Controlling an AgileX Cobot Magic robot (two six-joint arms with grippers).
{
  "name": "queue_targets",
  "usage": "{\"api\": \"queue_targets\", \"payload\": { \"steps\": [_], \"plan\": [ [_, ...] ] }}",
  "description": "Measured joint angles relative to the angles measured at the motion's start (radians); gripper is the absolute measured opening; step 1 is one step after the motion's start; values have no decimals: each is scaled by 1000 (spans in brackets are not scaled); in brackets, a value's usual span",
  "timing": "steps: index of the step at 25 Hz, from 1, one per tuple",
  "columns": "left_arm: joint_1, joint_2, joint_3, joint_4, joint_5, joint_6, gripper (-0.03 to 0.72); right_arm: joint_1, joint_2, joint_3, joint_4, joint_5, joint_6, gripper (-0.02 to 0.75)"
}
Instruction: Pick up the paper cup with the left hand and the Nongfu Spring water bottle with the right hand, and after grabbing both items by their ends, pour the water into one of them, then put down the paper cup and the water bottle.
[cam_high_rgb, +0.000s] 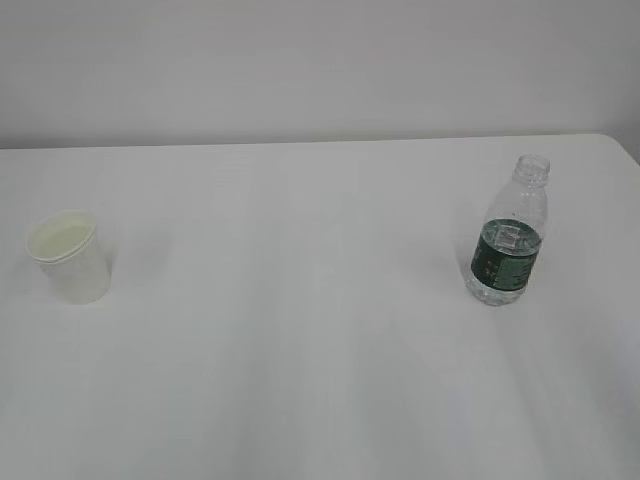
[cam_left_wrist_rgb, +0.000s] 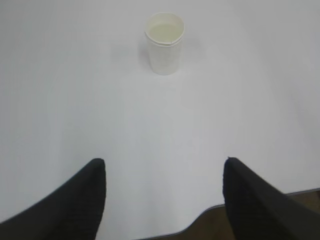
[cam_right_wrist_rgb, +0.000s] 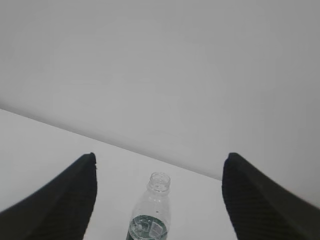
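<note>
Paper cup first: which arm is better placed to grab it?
Left. The paper cup stands upright on the table's left side, straight ahead of the open left end effector. The right end effector faces the bottle instead.

White table (cam_high_rgb: 320, 380) meets a plain (pale grey) wall (cam_high_rgb: 320, 60).
</note>
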Motion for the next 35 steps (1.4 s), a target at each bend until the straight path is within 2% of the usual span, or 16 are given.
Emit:
{"api": "queue_targets", "payload": {
  "steps": [4,7,17,21,27,32,35],
  "plan": [
    [0,0,0,0,-2,0,524,0,0,0,-18,0,-2,593],
    [0,0,0,0,-2,0,524,0,0,0,-77,0,39,593],
    [0,0,0,0,-4,0,524,0,0,0,-516,74,487,593],
    [0,0,0,0,-4,0,524,0,0,-30,-671,190,658,593],
    [0,0,0,0,-4,0,524,0,0,-127,-766,428,819,592],
    [0,0,0,0,-4,0,524,0,0,-189,-923,643,1006,592],
    [0,0,0,0,-4,0,524,0,0,-221,-950,747,1045,592]
  ]
}}
